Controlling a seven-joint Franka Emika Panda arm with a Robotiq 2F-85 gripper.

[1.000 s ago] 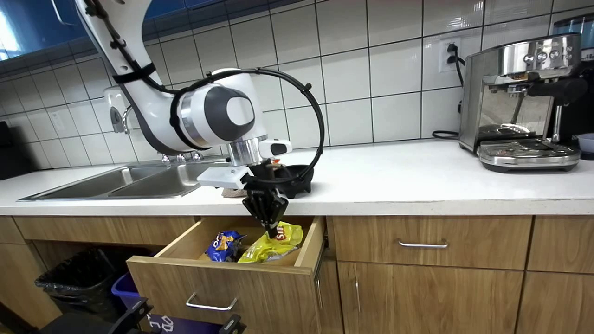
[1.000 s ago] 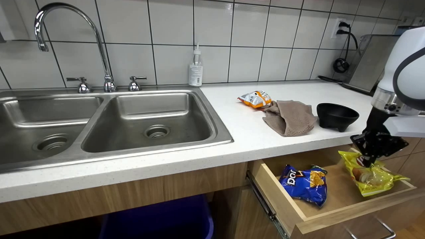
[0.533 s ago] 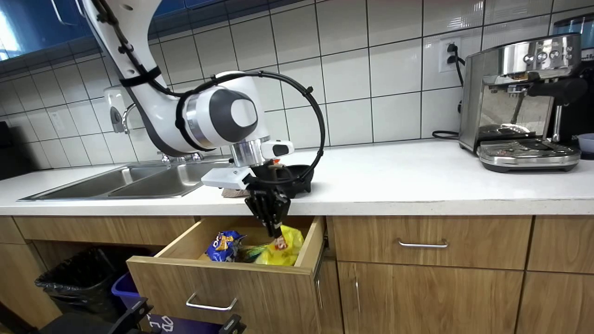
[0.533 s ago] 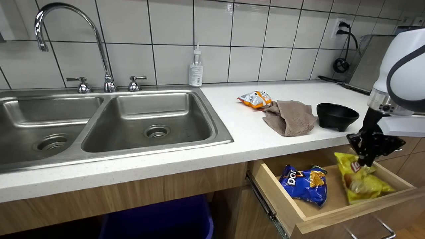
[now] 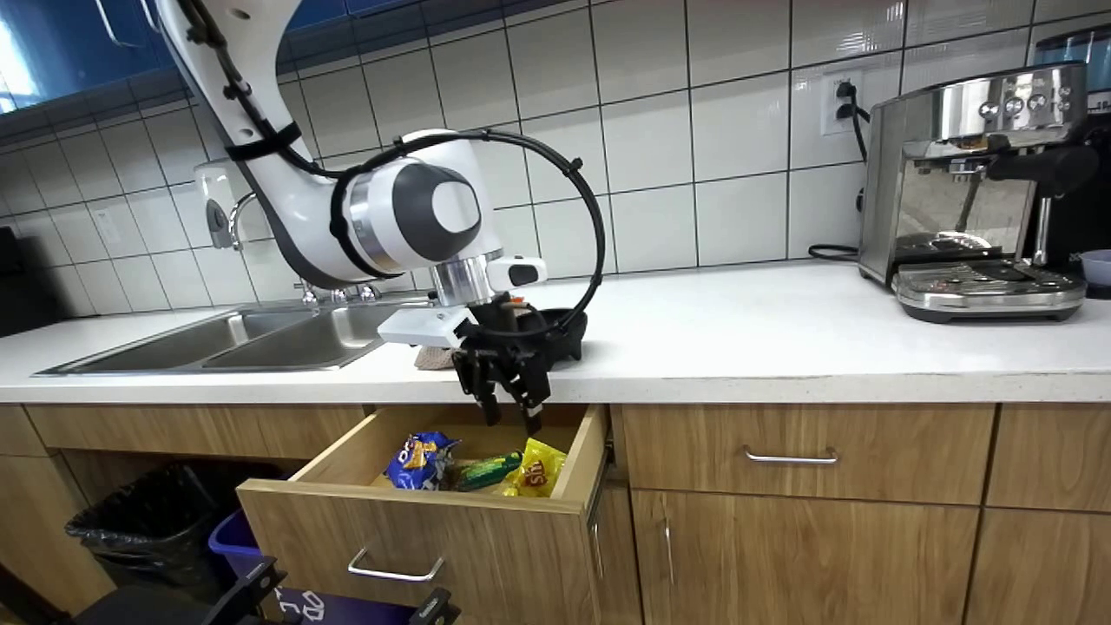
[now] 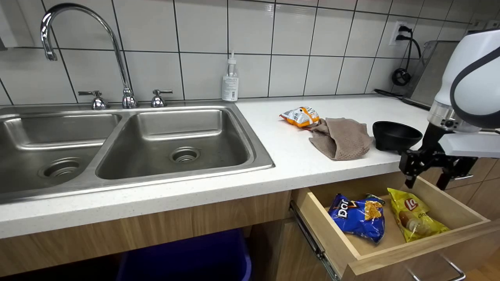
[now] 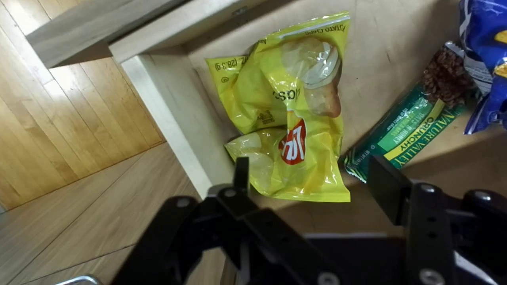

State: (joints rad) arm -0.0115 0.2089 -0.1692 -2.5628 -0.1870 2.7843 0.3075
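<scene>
The yellow chip bag [image 7: 293, 114] has dropped from the gripper [image 6: 426, 182] and lies in the pulled-out drawer [image 6: 390, 255], near the green bar [image 7: 412, 120]; the fingers now stand apart, empty. Hazard: sideways travel too low could knock the drawer's wall.

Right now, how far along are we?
Done: shiny yellow chip bag lies in the open wooden drawer. In hand: nothing; the black gripper is open above it. Left, probably: closing the drawer, maybe adding the orange and white crinkled bag on the white counter first.
</scene>
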